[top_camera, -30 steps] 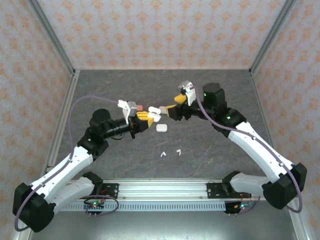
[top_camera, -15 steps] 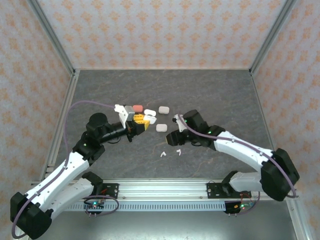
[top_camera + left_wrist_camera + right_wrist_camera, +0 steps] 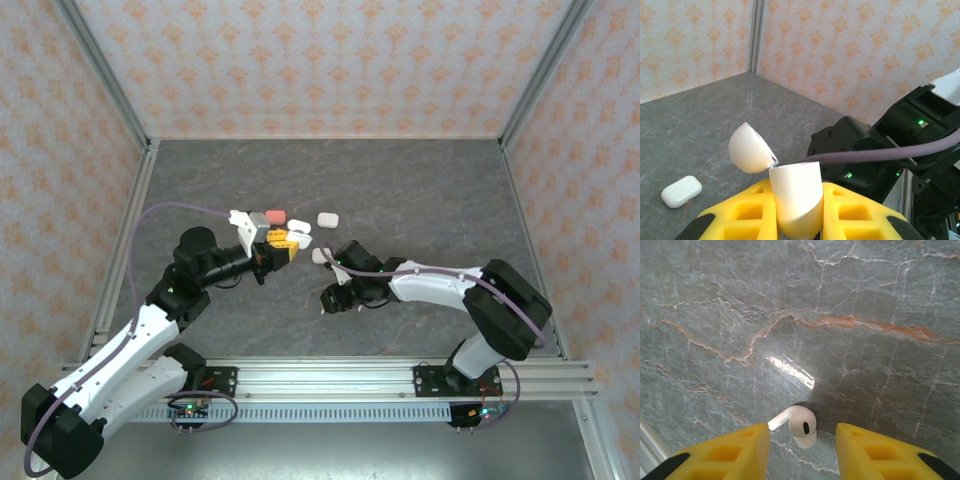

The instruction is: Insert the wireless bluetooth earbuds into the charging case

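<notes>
A white charging case [image 3: 796, 200] with its lid [image 3: 749, 149] flipped open is clamped between the yellow fingers [image 3: 740, 215] of my left gripper [image 3: 283, 243], held above the table left of centre. My right gripper [image 3: 332, 299] is down at the table in front of it. One white stemmed earbud [image 3: 799, 424] lies on the grey stone surface between the right gripper's [image 3: 802, 442] yellow fingers [image 3: 735, 450]. The jaws stand apart, with a gap on the bud's right side and its stem tip close to the left finger.
Closed cases lie behind the grippers: a pink one [image 3: 274, 215], a white one [image 3: 327, 218], another white one [image 3: 300, 226] and one by the right wrist [image 3: 320, 256]. A white closed case [image 3: 681, 191] also lies beside the held case. The right arm [image 3: 860, 155] is close to the left gripper.
My right arm swung from beside the held case down to the front of the table and settled over an earbud, its jaws narrowing. My left gripper drew back slightly with the case.
</notes>
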`<move>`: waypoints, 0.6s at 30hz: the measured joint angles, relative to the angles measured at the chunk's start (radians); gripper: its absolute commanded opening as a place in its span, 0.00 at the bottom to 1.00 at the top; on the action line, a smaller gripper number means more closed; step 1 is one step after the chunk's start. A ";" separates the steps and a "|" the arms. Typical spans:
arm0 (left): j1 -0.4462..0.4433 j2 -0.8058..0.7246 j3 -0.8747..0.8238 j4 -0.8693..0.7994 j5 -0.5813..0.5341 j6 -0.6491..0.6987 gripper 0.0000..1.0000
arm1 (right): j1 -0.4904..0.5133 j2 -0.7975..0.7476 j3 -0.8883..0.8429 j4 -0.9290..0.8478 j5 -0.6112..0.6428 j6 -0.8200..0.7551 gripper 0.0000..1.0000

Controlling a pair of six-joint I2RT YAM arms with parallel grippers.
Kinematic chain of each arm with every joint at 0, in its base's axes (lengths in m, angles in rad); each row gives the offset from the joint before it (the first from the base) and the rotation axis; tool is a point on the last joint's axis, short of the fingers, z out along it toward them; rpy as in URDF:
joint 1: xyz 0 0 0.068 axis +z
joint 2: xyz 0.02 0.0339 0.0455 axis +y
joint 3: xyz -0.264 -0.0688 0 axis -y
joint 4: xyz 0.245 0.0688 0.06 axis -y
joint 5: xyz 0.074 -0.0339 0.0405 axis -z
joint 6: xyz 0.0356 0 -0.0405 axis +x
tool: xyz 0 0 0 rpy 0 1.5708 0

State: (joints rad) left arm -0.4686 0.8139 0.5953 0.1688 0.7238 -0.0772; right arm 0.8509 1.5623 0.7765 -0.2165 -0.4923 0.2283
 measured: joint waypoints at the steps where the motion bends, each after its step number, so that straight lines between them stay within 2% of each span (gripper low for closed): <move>1: 0.001 -0.002 -0.001 0.000 0.000 0.000 0.04 | 0.000 0.006 0.002 0.000 0.000 0.000 0.38; 18: 0.006 -0.007 -0.002 0.000 0.000 0.000 0.04 | 0.019 0.057 0.026 0.008 -0.010 0.008 0.26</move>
State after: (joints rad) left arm -0.4622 0.8066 0.5934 0.1688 0.7238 -0.0776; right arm 0.8703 1.6196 0.8024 -0.2085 -0.5022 0.2363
